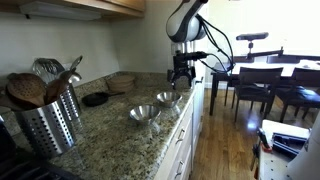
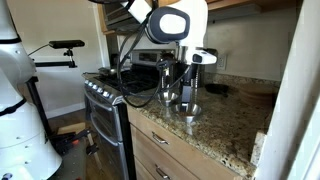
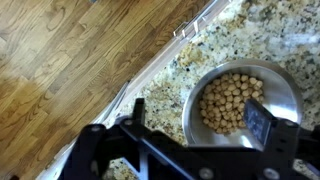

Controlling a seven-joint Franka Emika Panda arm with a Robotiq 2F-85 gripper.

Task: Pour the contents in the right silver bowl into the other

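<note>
Two silver bowls stand on the granite counter near its front edge. In an exterior view one bowl [image 1: 143, 113] is nearer the camera and the other bowl [image 1: 168, 98] sits below my gripper [image 1: 181, 72]. In the wrist view the bowl [image 3: 282, 80] under me holds small round tan pieces [image 3: 230, 100]. My gripper [image 3: 200, 118] is open and empty, hovering above this bowl, with one finger over the counter and the other over the bowl's rim. Both bowls [image 2: 188, 110] and the gripper [image 2: 180, 86] also show in the second exterior view.
A perforated steel utensil holder [image 1: 48, 122] with wooden spoons stands on the counter. A small black frying pan [image 1: 95, 98] and stacked bowls [image 1: 122, 80] sit by the wall. A stove [image 2: 105, 95] adjoins the counter. The counter edge [image 3: 170, 55] drops to wood floor [image 3: 70, 60].
</note>
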